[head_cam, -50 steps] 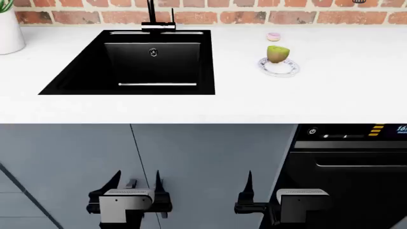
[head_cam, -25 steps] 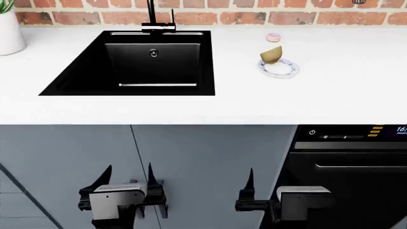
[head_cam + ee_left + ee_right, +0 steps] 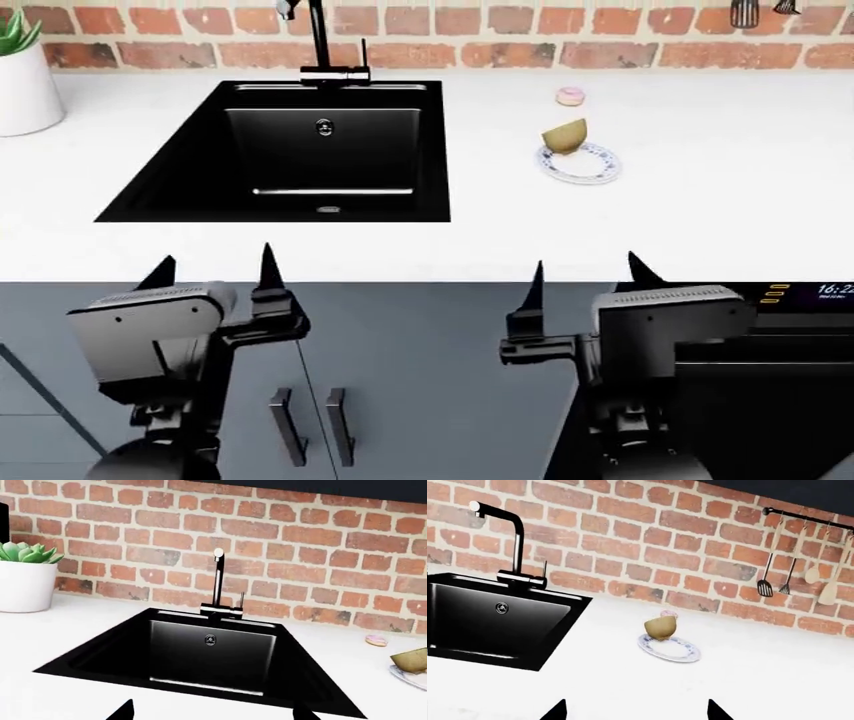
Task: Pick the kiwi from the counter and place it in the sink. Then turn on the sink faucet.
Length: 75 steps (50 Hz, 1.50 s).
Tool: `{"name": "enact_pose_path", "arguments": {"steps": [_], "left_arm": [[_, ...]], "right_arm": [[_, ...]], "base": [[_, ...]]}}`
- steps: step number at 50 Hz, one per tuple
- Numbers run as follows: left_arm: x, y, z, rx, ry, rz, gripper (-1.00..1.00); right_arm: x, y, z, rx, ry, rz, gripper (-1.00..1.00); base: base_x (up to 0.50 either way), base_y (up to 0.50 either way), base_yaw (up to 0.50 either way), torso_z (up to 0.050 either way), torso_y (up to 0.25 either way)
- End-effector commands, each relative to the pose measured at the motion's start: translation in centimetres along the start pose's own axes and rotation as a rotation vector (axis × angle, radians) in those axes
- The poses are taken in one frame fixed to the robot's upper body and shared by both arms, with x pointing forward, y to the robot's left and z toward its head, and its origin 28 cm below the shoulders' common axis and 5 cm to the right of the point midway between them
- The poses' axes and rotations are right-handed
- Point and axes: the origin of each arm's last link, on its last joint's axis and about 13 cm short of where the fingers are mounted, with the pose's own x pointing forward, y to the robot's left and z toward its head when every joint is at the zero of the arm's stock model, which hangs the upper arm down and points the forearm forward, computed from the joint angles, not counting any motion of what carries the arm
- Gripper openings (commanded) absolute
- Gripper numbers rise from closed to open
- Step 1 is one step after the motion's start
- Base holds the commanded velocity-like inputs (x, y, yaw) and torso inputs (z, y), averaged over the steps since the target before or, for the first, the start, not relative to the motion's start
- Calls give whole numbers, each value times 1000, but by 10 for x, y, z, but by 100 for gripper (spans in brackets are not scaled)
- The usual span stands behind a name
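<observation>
Hovering w/ both pincers, left (image 3: 211,272) and right (image 3: 583,275), spread wide and empty at the white speckled surface (image 3: 427,245) edge, the robot faces the brown-skinned halved kiwi (image 3: 566,134) on a blue-patterned plate (image 3: 579,163), right of the matte-black sink (image 3: 287,150), apparently readying a reach.

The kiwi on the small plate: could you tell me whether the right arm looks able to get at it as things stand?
Probably yes. The kiwi rests on a plate with bare counter before it, and the open right gripper hangs at the counter's front edge; only the donut lies behind.
</observation>
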Motion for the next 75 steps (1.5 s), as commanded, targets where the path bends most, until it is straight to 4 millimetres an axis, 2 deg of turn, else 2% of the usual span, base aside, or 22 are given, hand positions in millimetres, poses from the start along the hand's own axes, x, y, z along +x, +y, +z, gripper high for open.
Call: {"name": "enact_pose_path", "arguments": {"steps": [1,2,3,7,18,29,36,55,64,75], "left_arm": [[12,-6,36,-3,-17,-30,100],[13,-7,38,-6,-13,-33,100],[16,-9,50,-11,-12,-38,100],[25,-13,48,-21,5,-50,100],[69,-28,64,-12,85,-23,100],[111,-44,62,-20,94,-28,100],[135,-53,62,-10,108,-6,100],[160,-72,49,1,154,3,100],[162,-77,43,15,174,13,100],[173,-84,25,46,181,32,100]], "right_arm": [[8,-8,40,-57,-49,-21,100],[9,-9,42,-55,-49,-21,100],[12,-10,45,-56,-52,-21,100],[19,-13,52,-73,-46,-24,100],[46,-29,74,-27,-20,-11,100],[77,-48,75,36,34,-4,100],[89,-58,79,58,47,-26,100],[99,-67,77,87,98,-29,100],[99,-69,77,87,102,-32,100],[96,-70,75,92,115,-35,100]], "base": [[0,0,0,50,0],[0,0,0,50,0],[0,0,0,50,0],[0,0,0,50,0],[0,0,0,23,0],[5,0,0,0,0],[162,0,0,0,0],[335,0,0,0,0],[340,0,0,0,0],[338,0,0,0,0]]}}
